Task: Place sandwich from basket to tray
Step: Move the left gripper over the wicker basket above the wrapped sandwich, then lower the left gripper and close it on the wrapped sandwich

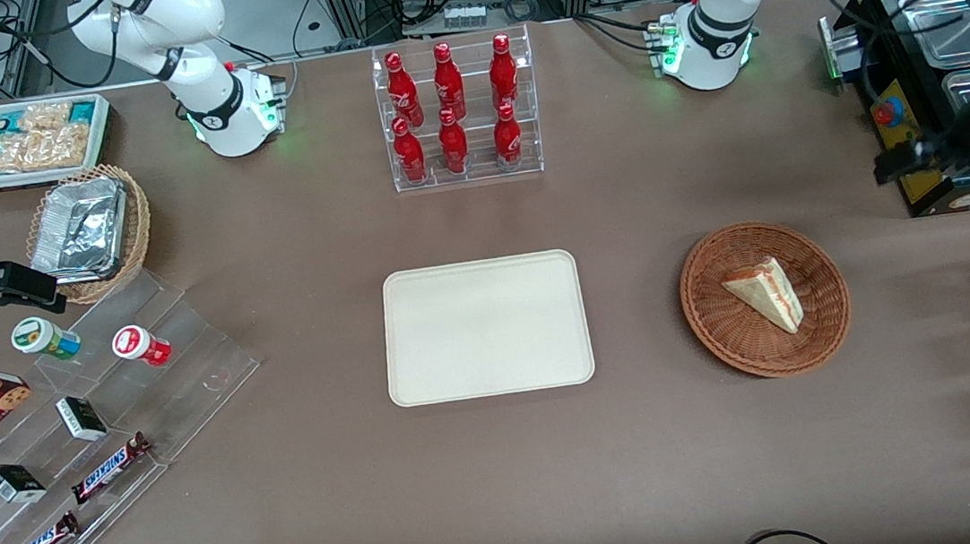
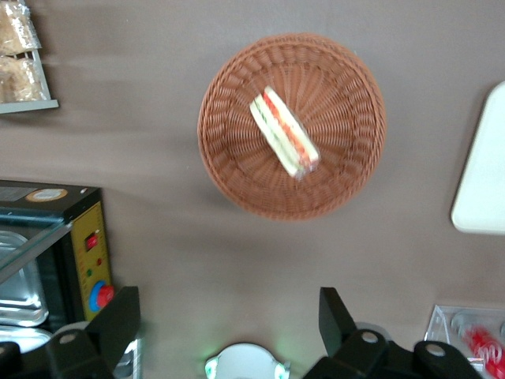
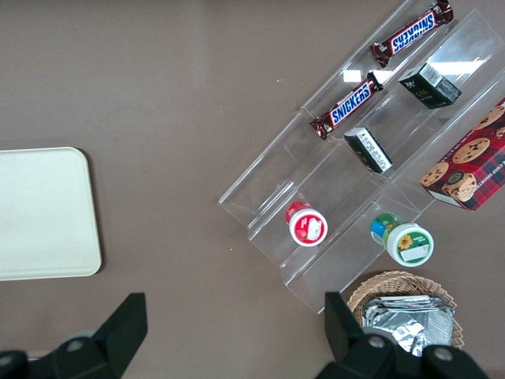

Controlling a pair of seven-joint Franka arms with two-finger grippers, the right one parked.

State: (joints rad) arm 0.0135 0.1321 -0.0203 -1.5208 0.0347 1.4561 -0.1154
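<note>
Wicker basket (image 2: 292, 126) holds sandwich (image 2: 284, 132); gripper (image 2: 229, 320) spread, hovering above.

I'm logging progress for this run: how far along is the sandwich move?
Nothing is done yet: the sandwich lies in the dark wicker basket, and the tray is bare. In hand: the open gripper hangs above the table beside the basket, holding nothing. Left: descend, grasp, carry and set the sandwich on the tray.

The working arm is glossy white with black joint bands, a green light glowing at its base (black cables trail off there), and its gripper (image 2: 229, 328) carries two spread, matte black wedge-shaped fingers (image 2: 118, 320).
</note>
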